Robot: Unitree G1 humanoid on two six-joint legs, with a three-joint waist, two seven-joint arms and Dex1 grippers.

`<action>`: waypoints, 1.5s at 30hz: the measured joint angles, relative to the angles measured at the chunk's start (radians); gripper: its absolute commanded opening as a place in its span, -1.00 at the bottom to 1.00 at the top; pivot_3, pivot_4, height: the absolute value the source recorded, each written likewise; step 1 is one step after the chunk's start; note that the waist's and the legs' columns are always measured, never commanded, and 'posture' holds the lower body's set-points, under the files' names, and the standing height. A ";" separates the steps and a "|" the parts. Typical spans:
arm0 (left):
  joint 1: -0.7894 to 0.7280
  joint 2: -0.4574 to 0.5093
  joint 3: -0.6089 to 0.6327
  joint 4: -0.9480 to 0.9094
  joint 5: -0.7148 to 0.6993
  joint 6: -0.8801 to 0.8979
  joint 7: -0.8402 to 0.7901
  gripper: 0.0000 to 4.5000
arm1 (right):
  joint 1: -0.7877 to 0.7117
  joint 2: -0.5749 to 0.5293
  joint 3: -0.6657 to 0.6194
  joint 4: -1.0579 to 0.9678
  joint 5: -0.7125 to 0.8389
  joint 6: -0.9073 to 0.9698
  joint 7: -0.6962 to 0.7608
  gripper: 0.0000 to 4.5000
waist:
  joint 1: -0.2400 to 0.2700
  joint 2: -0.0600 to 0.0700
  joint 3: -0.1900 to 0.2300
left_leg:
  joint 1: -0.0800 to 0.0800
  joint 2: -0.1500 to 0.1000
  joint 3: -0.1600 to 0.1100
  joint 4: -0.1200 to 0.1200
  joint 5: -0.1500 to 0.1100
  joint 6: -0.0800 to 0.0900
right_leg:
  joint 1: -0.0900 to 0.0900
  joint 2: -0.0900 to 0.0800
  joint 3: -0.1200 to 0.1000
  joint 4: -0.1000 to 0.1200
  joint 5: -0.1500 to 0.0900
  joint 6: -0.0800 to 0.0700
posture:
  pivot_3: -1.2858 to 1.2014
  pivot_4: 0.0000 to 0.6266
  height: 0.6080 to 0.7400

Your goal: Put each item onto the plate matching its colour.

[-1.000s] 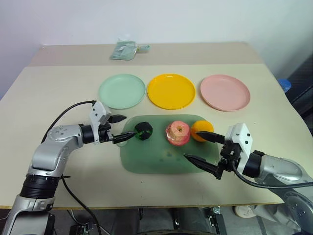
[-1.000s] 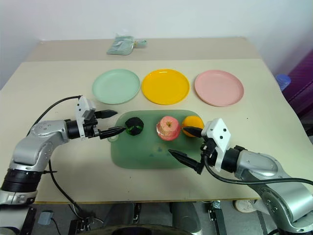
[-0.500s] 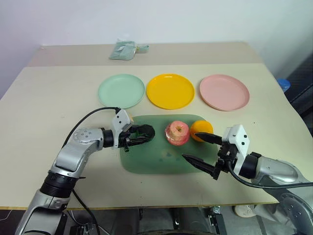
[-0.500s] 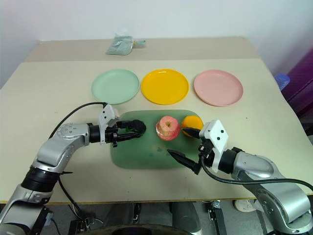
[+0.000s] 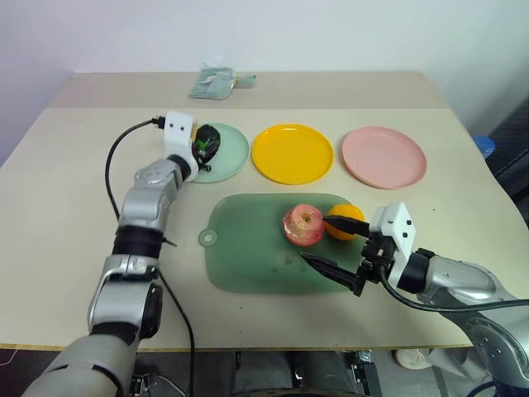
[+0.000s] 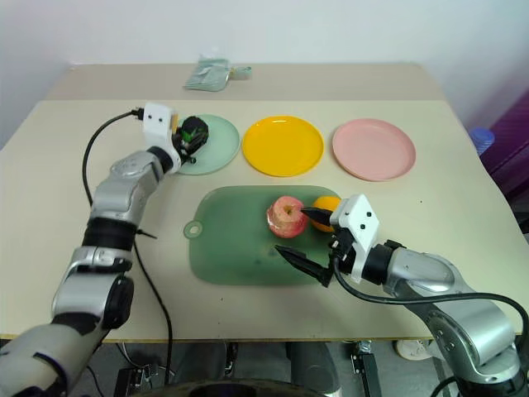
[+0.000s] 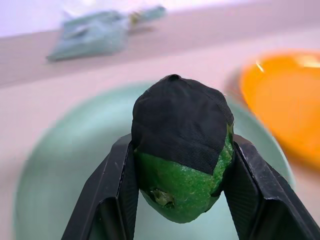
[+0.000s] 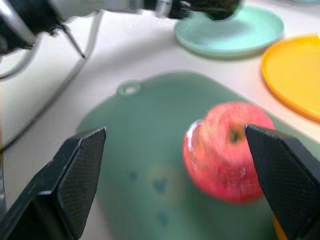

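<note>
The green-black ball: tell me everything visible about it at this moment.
The green-black ball is lumpy, its lower part bright green and pebbled, its upper part covered by something black with a fine woven look. The left tool is shut on it, one black finger pressed on each side. It hangs over the mint green plate; whether it touches the plate cannot be told. The yellow plate lies beside that one.

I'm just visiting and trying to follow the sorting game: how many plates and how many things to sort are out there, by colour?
Round plastic plates: 3, pale mint green, bright yellow, pale pink
Small items: 3, dark green-black lumpy ball, pink-red apple, round orange fruit
Large translucent green cutting board: 1
Total: 7
</note>
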State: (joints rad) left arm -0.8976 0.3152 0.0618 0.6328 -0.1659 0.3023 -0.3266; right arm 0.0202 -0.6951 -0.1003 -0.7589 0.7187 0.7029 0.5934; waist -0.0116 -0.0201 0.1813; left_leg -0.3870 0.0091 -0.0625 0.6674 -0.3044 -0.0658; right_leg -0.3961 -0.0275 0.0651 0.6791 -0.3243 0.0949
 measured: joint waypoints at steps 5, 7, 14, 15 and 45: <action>-0.065 0.003 -0.011 0.229 0.060 -0.070 0.011 0.98 | -0.034 0.014 0.001 0.025 -0.008 0.011 -0.044 1.00 | -0.009 0.000 0.000 | -0.004 0.001 0.000 0.000 0.001 -0.001 | -0.007 0.000 0.001 0.003 0.000 0.000 | 0.03 -0.52 1.00; -0.065 0.026 -0.013 0.257 0.081 -0.094 0.010 0.98 | -0.048 0.017 0.000 0.026 -0.010 0.014 -0.069 1.00 | -0.006 0.000 0.000 | -0.004 0.001 0.000 0.000 0.001 -0.002 | -0.007 0.000 0.001 0.004 0.000 0.000 | 0.03 -0.52 1.00; 0.071 0.138 0.015 0.092 0.044 -0.197 -0.151 0.98 | -0.137 0.062 0.102 0.039 -0.077 0.021 -0.127 1.00 | -0.007 0.000 0.000 | -0.004 0.002 0.000 -0.001 0.003 -0.002 | -0.008 0.000 0.001 0.005 0.000 0.000 | 0.03 -0.52 1.00; 0.113 0.147 0.021 0.040 0.021 -0.201 -0.203 0.98 | -0.156 0.069 0.128 0.054 -0.096 0.020 -0.130 1.00 | -0.006 0.000 0.000 | -0.004 0.003 0.000 0.000 0.003 -0.003 | -0.008 -0.001 0.001 0.005 0.000 0.000 | 0.03 -0.52 1.00; 0.738 0.335 -0.117 -0.947 -0.263 0.084 -0.732 1.00 | -0.463 0.200 0.033 0.317 -0.273 0.073 -0.268 0.25 | -0.006 0.001 0.000 | -0.004 0.005 0.000 0.000 0.003 -0.002 | -0.007 0.000 0.002 0.005 0.000 -0.001 | 0.03 -0.52 1.00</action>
State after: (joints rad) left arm -0.1593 0.6503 -0.0551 -0.3138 -0.4288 0.3859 -1.0586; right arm -0.4428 -0.4948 -0.0673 -0.4423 0.4457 0.7760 0.3256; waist -0.0177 -0.0189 0.1815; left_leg -0.3906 0.0136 -0.0626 0.6672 -0.3017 -0.0675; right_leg -0.4029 -0.0279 0.0670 0.6843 -0.3239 0.0942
